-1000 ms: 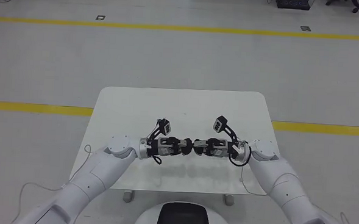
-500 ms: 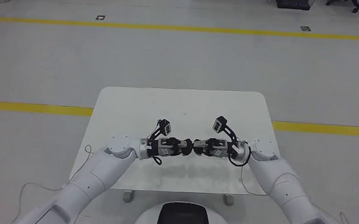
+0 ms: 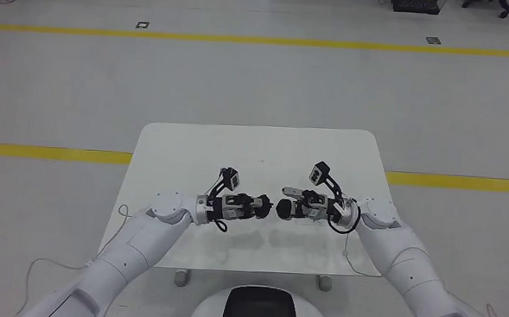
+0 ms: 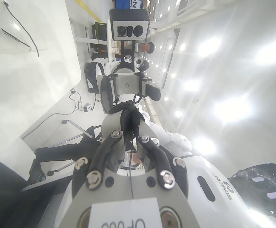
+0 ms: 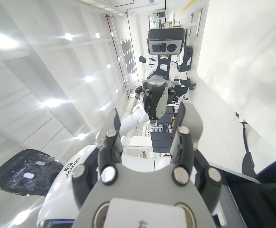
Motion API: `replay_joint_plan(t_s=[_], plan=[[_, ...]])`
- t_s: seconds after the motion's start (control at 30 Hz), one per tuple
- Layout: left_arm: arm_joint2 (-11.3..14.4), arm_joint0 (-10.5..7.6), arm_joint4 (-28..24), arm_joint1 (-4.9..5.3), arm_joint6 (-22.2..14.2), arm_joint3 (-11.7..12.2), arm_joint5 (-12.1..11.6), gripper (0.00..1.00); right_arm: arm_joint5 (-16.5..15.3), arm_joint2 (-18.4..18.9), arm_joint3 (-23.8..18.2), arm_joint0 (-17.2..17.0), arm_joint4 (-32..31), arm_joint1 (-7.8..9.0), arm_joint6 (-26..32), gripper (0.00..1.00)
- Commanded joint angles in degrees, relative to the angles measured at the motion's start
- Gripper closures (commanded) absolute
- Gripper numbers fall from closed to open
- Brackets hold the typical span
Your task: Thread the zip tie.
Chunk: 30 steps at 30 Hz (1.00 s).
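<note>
Clamping thin black zip tie (image 4: 120,108) at fingertips: left gripper (image 4: 129,117); right gripper (image 5: 148,111) spread wide, nearby.

White table (image 3: 255,146), grey floor (image 3: 241,80), yellow lines (image 3: 243,39), bright ceiling lights (image 5: 51,102)

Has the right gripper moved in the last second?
Yes. The right gripper has pulled back toward the right edge of the table, opening a gap from the left gripper.

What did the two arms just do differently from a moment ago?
The right claw opened and drew back to its own side, so it no longer touches the left claw. The left claw stayed in place above the white table, shut on the thin black plastic zip tie.
</note>
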Motion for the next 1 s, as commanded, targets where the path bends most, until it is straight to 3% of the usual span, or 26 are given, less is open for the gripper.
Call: replay_joint_plan(t_s=[0.0,0.27,0.4,0.53,0.77,0.97], plan=[[-0.22,0.2,-0.11,0.08,-0.47,0.0,-0.84,1.0,0.12,1.02,-1.55,-0.85,-0.68,0.4,-0.68,0.0],[-0.41,0.26,0.0,0.15,-0.68,-0.14,-1.47,1.0,0.15,1.16,-1.81,-0.97,-0.76,0.46,-0.71,0.0],[-0.17,0.36,4.54,0.28,4.19,-0.4,-1.59,1.0,0.15,1.16,-1.81,-0.97,-0.76,0.46,-0.71,0.0],[-2.57,0.44,6.52,1.16,4.79,-0.14,-2.19,1.0,0.15,1.16,-1.81,-0.97,-0.76,0.46,-0.71,0.0],[-7.74,2.79,8.87,2.86,5.54,-2.13,-2.19,1.0,0.2,1.19,-1.81,-1.01,-1.01,0.47,-1.25,0.0],[-9.24,4.47,10.01,3.45,5.81,-3.55,-2.19,1.0,4.95,2.81,-7.76,-3.04,-13.58,1.89,-11.33,0.0]])
